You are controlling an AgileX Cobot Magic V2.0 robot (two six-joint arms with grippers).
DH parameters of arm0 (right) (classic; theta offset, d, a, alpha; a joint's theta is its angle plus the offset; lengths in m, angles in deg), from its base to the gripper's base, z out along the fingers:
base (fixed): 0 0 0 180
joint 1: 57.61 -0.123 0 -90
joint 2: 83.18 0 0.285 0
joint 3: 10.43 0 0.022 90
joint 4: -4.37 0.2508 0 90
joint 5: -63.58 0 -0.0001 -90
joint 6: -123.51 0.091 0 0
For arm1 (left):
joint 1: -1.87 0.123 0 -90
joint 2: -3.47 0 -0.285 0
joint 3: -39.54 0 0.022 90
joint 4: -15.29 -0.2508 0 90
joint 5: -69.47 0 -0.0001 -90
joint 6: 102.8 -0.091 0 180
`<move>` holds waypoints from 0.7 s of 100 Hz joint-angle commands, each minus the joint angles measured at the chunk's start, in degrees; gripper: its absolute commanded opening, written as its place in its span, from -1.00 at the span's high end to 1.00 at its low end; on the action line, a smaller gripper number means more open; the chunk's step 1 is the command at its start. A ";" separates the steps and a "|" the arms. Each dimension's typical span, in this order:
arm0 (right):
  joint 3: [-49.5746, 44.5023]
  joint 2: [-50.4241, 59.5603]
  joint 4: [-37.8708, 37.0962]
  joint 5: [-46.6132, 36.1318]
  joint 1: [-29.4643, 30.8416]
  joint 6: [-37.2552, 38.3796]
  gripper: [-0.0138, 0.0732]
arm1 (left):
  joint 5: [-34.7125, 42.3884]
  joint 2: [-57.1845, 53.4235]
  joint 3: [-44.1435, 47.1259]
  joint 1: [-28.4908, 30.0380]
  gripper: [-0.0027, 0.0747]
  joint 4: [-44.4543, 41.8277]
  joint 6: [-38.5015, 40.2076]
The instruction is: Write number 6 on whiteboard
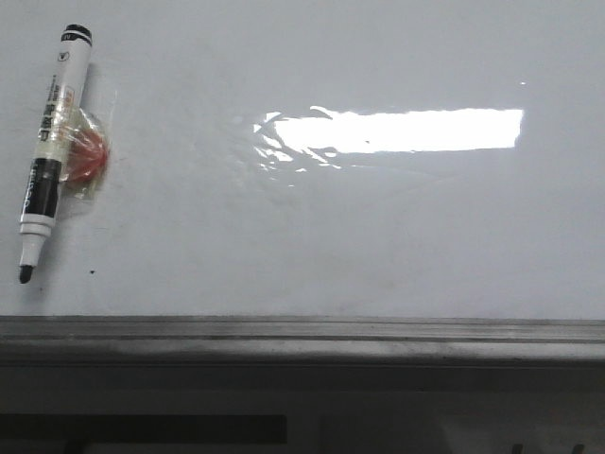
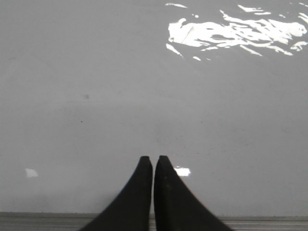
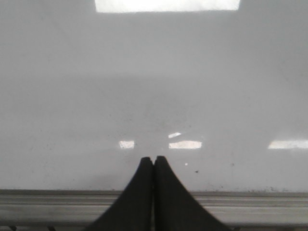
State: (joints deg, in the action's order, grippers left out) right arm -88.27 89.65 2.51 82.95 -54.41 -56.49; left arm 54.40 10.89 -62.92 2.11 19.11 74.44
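The whiteboard (image 1: pixel 378 236) carries no number 6 yet. Left of its bright reflection (image 1: pixel 397 130) lies the marker (image 1: pixel 52 142) — light, stiff, slippery; better grasp mid-barrel. Left gripper (image 2: pixel 153 161) and right gripper (image 3: pixel 153 161) both closed, empty.

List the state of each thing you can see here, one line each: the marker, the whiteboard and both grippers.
Marker: uncapped, lying on the board, tip toward the rail, taped to a red piece.
Whiteboard: no number written; only a tiny black dot near the marker tip.
Left gripper: shut, holding nothing.
Right gripper: shut, holding nothing.
Edge rail: bare grey metal.
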 commanded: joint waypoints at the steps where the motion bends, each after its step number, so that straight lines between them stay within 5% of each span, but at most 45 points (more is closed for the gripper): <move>1: -1.67 1.12 -0.61 -1.19 0.24 -0.45 0.83 | 4.68 -1.66 2.52 0.10 0.98 0.03 0.56; 29: -1.67 1.12 0.36 -2.48 0.24 -0.45 0.83 | 4.72 -1.66 2.52 0.10 0.98 0.03 0.56; 55: -1.67 1.12 5.30 -18.67 0.24 0.00 0.83 | 10.28 -1.66 2.30 0.10 0.98 1.99 0.56; 70: -1.45 0.66 11.32 -17.29 0.24 0.00 0.83 | 8.38 -0.84 -0.63 0.10 0.98 3.97 0.56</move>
State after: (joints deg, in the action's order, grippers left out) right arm -88.50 89.65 11.52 69.84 -54.41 -56.49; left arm 59.27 10.89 -62.92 2.11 21.76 74.44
